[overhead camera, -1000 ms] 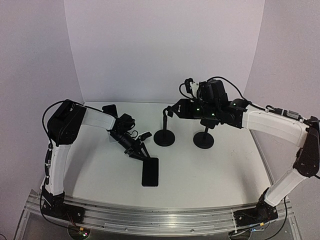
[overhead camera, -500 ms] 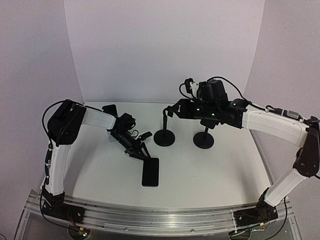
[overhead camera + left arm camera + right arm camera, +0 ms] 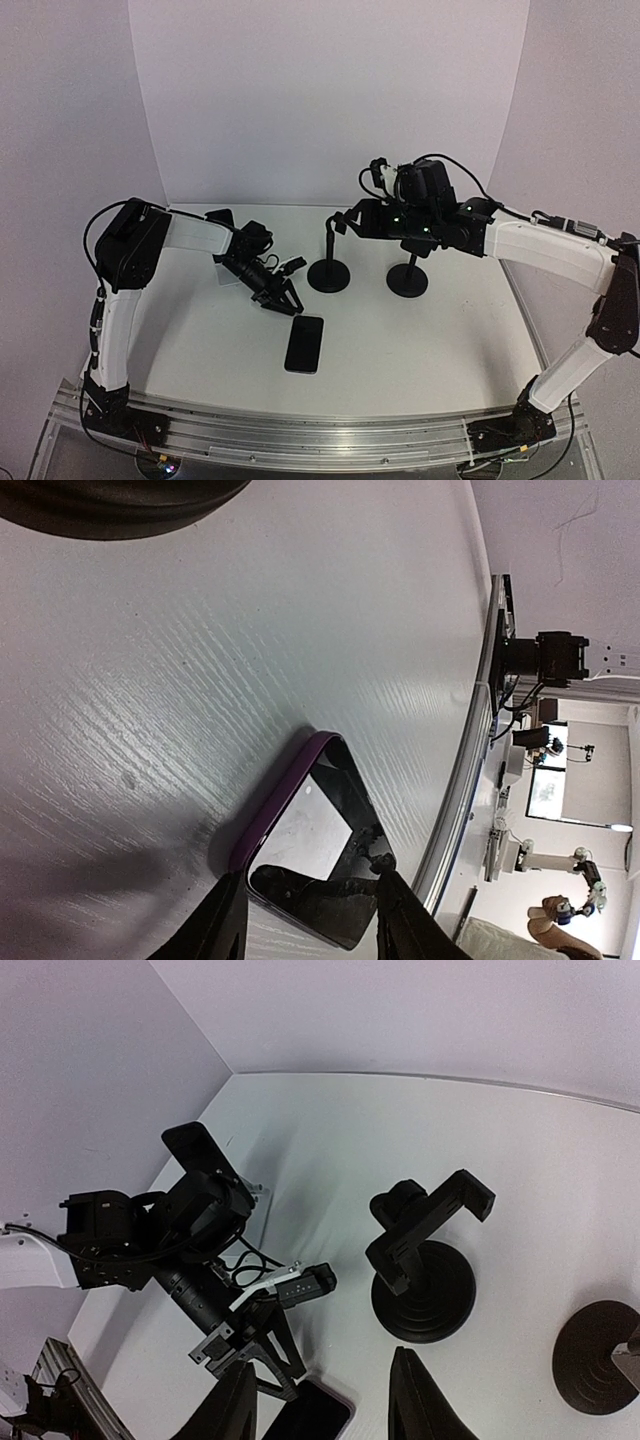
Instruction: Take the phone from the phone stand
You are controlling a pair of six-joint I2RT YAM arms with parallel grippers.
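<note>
On the white worktop (image 3: 420, 340), the phone stand (image 3: 328, 272), its clamp bare, and a second black stand (image 3: 407, 280) rise side by side below the right fingers (image 3: 410, 1400), which are part-open on nothing. The phone (image 3: 304, 343), in a purple case, lies flat towards the front, just off the left fingers (image 3: 405, 925), which are also parted and hold nothing.

black phone (image 3: 312, 855) in purple case, black phone stand (image 3: 428, 1228), white table (image 3: 420, 340), pale lilac walls (image 3: 320, 100)

White arm links (image 3: 545, 247), black joints (image 3: 130, 245), black fingers (image 3: 225, 935), loose black cables (image 3: 252, 1252)
</note>
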